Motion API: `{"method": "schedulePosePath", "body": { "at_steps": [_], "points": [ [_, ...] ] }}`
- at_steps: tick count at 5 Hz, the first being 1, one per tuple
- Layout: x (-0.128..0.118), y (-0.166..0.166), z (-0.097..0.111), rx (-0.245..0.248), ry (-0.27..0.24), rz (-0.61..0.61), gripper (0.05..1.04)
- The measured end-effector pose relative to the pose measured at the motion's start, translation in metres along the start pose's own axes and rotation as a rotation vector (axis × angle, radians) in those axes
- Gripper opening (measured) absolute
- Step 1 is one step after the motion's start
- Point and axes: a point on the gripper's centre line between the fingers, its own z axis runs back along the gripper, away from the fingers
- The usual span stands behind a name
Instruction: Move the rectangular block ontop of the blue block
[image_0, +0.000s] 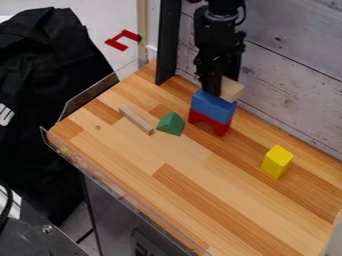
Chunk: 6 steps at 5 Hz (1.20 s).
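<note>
- I'm seeing the black gripper (212, 90) hanging over the stack at the back of the worktop (167, 192), right beside the pale rectangular block (232, 89); I'm not managing to tell whether it is clamping that block or letting it go.
- The rectangular block is showing at the top of the blue block (213, 104), jutting out past the gripper; the gripper is hiding the rest, so I'm not confirming full contact.
- I'm judging this as the final seating and release, with the task nearly done.
- For a clean finish, I'd be centring the block's weight over the blue top, lowering only until it's bearing evenly, then opening gently and lifting straight up.
- I'm watching for sideways drag: the blue block is resting on the red arch (210, 123), and a nudge could be toppling all three.
- The rectangular block is looking like bare, pale wood with flat faces and crisp edges; I'm expecting it to be sliding a little on smooth paint.
- The arch is curving open underneath, while the green block (171, 124) is presenting sloping faces.
- A slim wooden stick (136, 120) is lying flat near it, and a yellow block (277, 161) is standing well apart on the striped, warm-grained boards.
</note>
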Motion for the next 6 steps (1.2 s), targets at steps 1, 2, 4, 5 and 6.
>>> {"method": "schedulePosePath", "body": {
  "at_steps": [1,2,4,5,6],
  "points": [
    [0.0035,-0.0012,0.0011,-0.001,-0.004,0.003,0.543],
    [0.0045,-0.0018,0.0012,-0.006,-0.007,0.007,0.543],
    [0.0043,-0.0006,-0.0048,0.003,-0.005,0.013,0.543],
    [0.0027,-0.0002,-0.0073,0.010,-0.006,0.009,0.543],
    [0.0020,0.0005,-0.0082,0.014,-0.001,0.012,0.623]
  ]
}}
